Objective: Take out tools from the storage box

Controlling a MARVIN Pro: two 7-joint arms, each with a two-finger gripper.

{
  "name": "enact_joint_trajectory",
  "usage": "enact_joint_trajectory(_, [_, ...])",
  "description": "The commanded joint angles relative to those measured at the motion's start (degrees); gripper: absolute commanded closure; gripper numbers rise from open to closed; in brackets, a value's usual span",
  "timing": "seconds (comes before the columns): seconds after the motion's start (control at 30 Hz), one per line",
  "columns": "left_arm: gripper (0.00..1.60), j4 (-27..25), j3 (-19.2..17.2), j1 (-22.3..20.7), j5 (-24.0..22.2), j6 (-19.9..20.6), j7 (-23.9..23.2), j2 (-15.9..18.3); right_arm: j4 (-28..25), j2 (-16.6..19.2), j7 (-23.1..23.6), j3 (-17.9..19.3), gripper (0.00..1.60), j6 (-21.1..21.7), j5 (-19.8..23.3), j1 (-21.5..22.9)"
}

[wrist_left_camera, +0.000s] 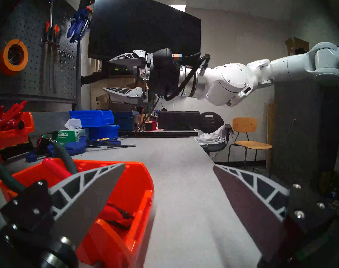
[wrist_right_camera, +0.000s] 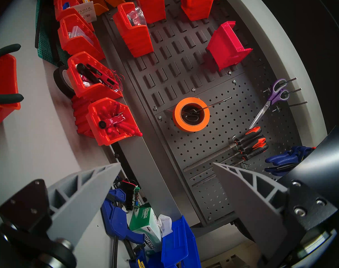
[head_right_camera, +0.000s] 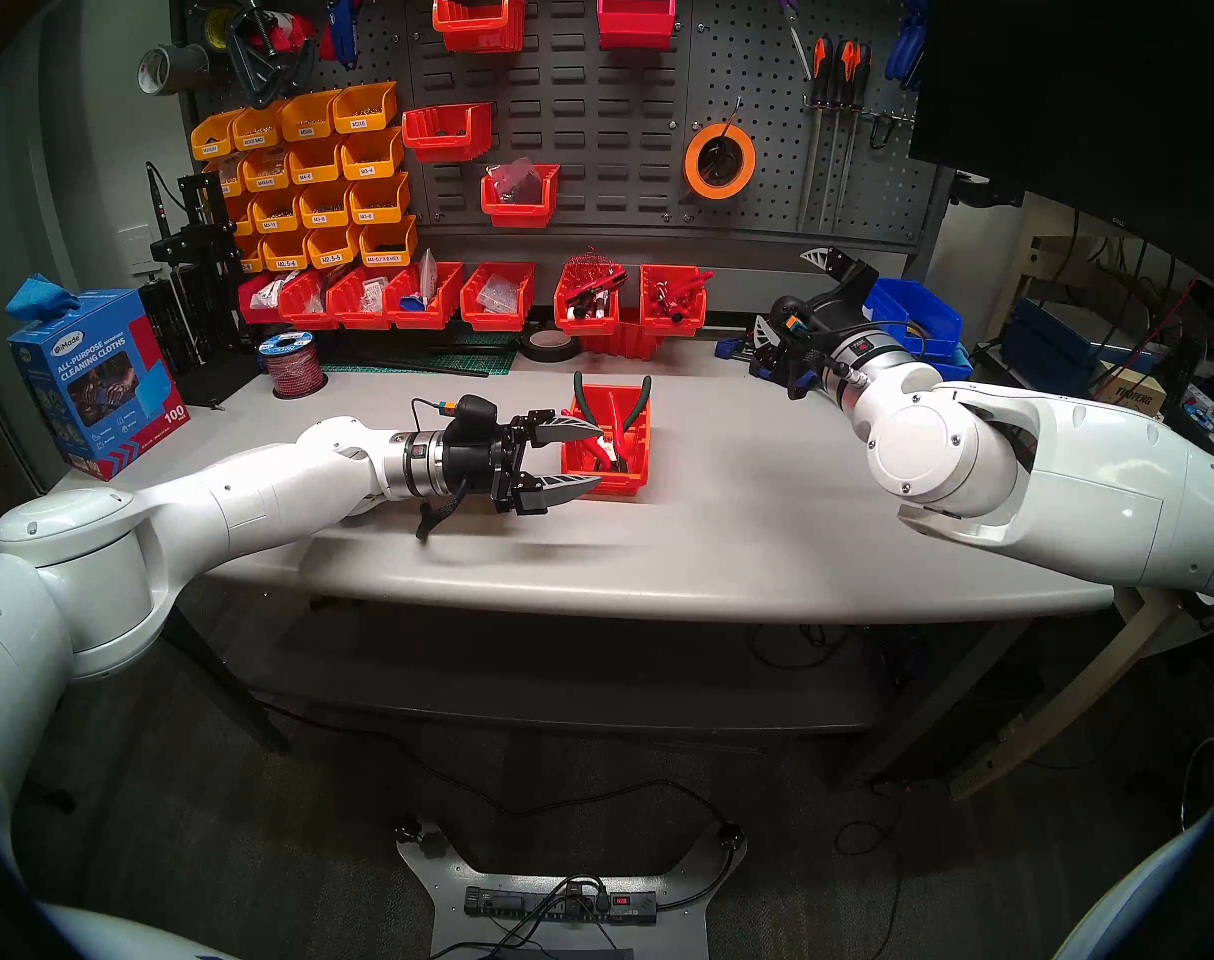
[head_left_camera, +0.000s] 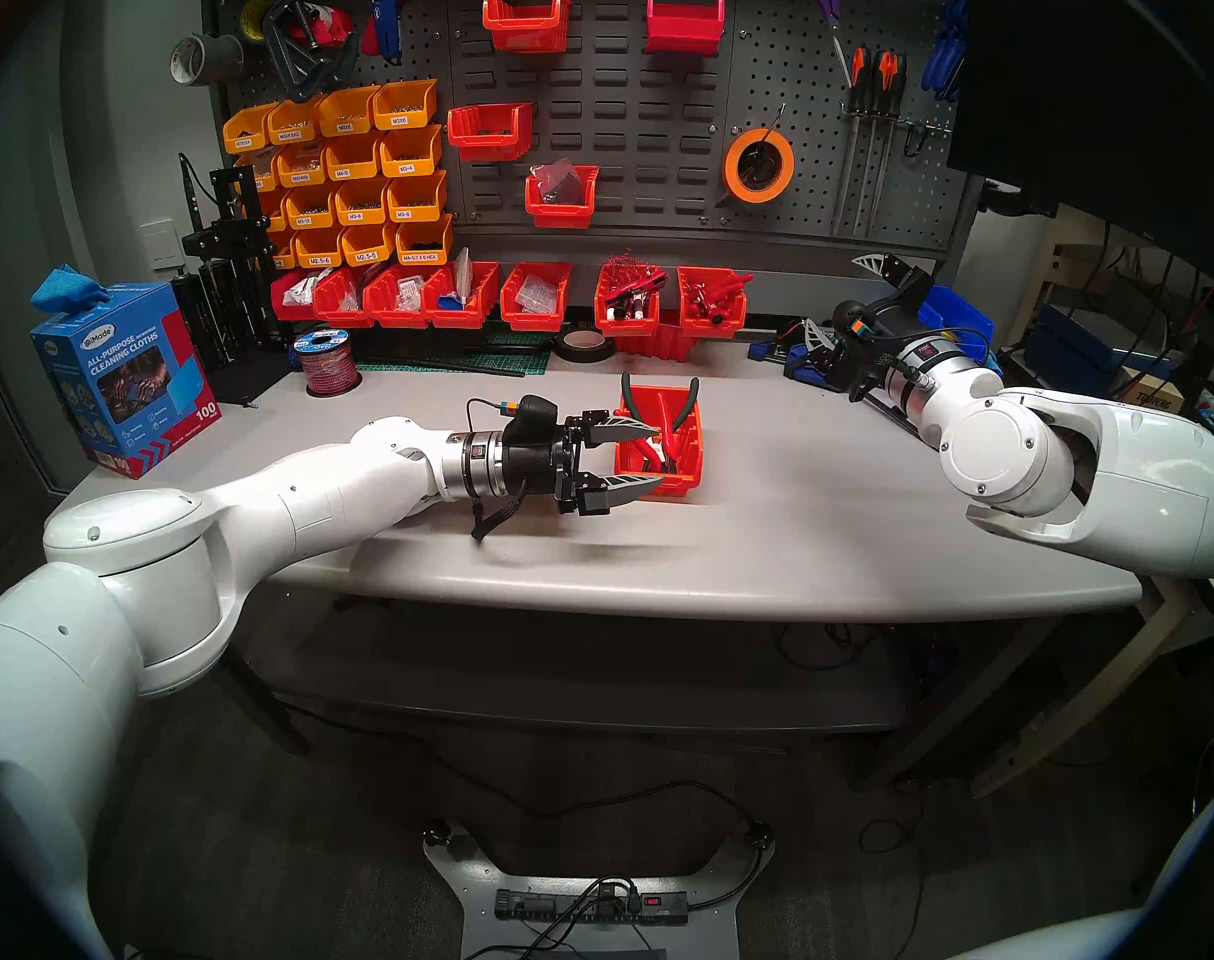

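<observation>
One red-orange storage box (head_left_camera: 684, 453) stands near the middle of the grey counter (head_left_camera: 798, 522), holding two tools: one pair of dark-green-handled pliers (head_left_camera: 687, 399), both handles rising above the far rim, and one pair of red-handled flush cutters (head_left_camera: 672, 429) lying inside. The left tool (head_left_camera: 649, 458) lies level at the box's left side, its two fingers spread wide and gripping nothing: the far finger (head_left_camera: 628, 425) reaches over the box's left rim, and the near finger sits just outside the near front corner. The right tool (head_left_camera: 846, 300), also with two fingers apart and empty, is raised at the far right, well apart from the box, facing the pegboard (head_left_camera: 784, 93).
</observation>
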Motion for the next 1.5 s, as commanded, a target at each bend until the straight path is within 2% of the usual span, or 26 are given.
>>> enact_joint_trajectory(0.0, [0.0,1.81,-1.13,-2.19,-0.37,-0.06,-2.43,0.24,0.15,0.09,-0.65,0.63,0.0,-0.09,-0.07,0.56])
enact_joint_trajectory(0.3, [0.0,-0.26,-2.75,-2.92,-0.79,-0.5,-2.97,0.64,0.15,0.09,-0.62,0.61,0.0,-0.1,-0.07,0.58])
enact_joint_trajectory(0.43, [0.0,0.48,-3.25,-3.08,-0.7,-0.97,-2.56,0.31,0.15,0.09,-0.66,0.61,0.0,-0.1,-0.06,0.58])
enact_joint_trajectory(0.6, [0.0,4.51,-3.43,-3.68,-0.39,-1.14,-1.88,-1.43,0.15,0.09,-0.67,0.6,0.0,-0.1,-0.06,0.58])
enact_joint_trajectory(0.8, [0.0,9.15,-2.37,-4.33,0.81,-0.39,-3.18,-3.57,0.15,0.08,-0.69,0.6,0.0,-0.1,-0.06,0.58])
enact_joint_trajectory(0.93, [0.0,14.76,-1.39,-4.36,1.74,0.17,-4.15,-6.37,0.15,0.08,-0.69,0.59,0.0,-0.1,-0.05,0.59])
enact_joint_trajectory(1.47, [0.0,18.83,-1.69,-4.3,2.57,-0.13,-5.29,-9.65,0.15,0.08,-0.66,0.57,0.0,-0.11,-0.05,0.61])
